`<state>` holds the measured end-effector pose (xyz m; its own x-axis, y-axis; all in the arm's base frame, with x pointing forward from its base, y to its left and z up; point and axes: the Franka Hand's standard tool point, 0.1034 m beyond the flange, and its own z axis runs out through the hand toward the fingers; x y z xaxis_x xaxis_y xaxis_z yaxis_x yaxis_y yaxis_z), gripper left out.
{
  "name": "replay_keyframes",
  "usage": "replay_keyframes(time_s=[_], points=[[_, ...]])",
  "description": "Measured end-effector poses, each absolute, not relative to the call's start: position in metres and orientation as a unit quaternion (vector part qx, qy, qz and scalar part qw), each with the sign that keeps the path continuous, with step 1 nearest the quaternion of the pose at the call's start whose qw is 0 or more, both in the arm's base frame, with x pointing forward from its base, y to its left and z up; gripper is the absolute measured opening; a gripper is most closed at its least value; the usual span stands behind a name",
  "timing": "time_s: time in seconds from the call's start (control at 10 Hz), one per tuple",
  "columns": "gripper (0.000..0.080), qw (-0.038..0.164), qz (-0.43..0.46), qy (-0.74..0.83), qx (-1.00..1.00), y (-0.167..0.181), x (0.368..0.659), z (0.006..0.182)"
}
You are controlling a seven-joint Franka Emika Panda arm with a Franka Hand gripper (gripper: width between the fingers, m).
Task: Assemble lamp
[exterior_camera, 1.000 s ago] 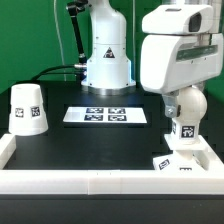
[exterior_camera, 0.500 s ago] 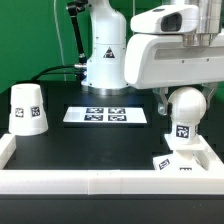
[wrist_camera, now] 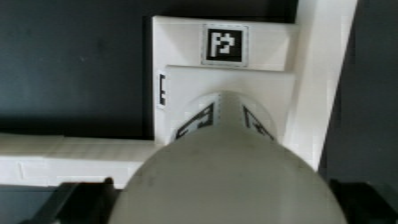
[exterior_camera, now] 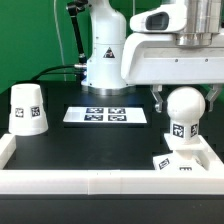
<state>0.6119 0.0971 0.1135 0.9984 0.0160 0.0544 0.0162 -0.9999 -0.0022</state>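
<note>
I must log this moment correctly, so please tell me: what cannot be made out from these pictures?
- Exterior view: whether the gripper touches the bulb is too small to judge.
- Wrist view: the near, blurred bulb fills the lower middle of the picture and covers its own foot on the base; seating unclear.
- Wrist view: the shade is outside the picture.

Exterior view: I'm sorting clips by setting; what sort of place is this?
Probably a robotics lab bench: a black table with raised white border, a marker board of printed tags, a robot arm's base behind.
</note>
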Motion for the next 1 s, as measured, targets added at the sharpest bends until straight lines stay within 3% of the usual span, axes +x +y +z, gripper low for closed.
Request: replay_keyframes(time_s=[0.8,1.0], points=[[0.0579,0.004,0.010,0.401,-0.916,0.106,0.601,0.112],[0.0579,0.006,0.016,0.443,-0.897,0.107,0.601,0.111]])
